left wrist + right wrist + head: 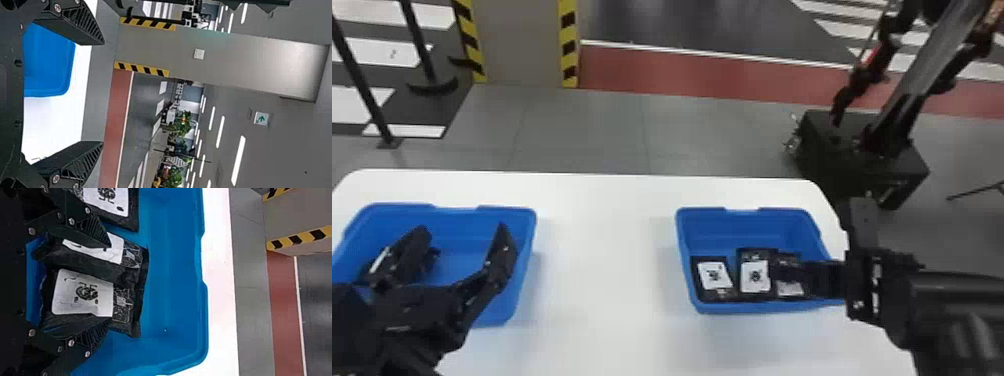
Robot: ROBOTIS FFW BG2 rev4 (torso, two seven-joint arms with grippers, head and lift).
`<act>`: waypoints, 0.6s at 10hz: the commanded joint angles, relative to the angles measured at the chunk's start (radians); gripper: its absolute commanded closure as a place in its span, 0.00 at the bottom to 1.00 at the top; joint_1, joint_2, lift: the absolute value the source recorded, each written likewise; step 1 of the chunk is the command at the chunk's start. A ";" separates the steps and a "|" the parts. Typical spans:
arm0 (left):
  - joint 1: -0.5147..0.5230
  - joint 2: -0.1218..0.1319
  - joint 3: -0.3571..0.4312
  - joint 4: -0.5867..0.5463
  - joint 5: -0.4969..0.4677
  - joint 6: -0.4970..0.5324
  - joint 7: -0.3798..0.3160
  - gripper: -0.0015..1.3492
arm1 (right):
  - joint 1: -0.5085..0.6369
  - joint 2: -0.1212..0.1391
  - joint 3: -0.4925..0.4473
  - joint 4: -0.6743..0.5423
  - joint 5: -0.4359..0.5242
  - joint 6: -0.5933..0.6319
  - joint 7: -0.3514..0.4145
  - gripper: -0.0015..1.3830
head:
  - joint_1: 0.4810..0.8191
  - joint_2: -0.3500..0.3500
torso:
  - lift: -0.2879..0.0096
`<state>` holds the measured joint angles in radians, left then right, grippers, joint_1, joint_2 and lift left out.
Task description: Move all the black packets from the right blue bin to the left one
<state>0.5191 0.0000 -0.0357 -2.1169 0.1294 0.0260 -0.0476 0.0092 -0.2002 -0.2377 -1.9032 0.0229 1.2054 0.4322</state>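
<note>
Black packets: flat, dark, soft-looking pouches, each with a white label bearing a dark printed emblem. Three visible in the head view, all in the right blue bin (747,227). From bin centre: left packet (714,276) at 8 o'clock, label slightly askew; middle packet (755,276) at 6; right packet (789,289) toward 4, partly covered by the right gripper (824,280), which comes in from 3 o'clock.

Right wrist view, close up: film glossy and creased, edges crinkled, thin pale line pattern and a small square of print beside the labels. One packet (80,293) shows its label nearly whole; its neighbour (135,264) is bent, label running partly under a finger. Right gripper (110,284) has its fingers well apart, around part of this pair; contact with the film, cannot tell.

Head view gives both bins on the white table (607,240). Left gripper (464,229) over the left blue bin (507,207), at 9 o'clock from the table's middle, fingers spread wide. Left wrist view adds clear space between those fingers, plus green plants (180,127), a green-and-white sign (261,118) and ceiling lights (238,160).
</note>
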 commanded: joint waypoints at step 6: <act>0.001 -0.003 0.000 0.000 -0.001 -0.006 0.000 0.09 | -0.017 0.002 0.000 -0.034 0.020 0.164 -0.092 0.30 | 0.63 0.20 | 0.60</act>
<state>0.5205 0.0000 -0.0353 -2.1169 0.1297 0.0181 -0.0475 0.0000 -0.1979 -0.2376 -1.9478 0.0393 1.3691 0.3396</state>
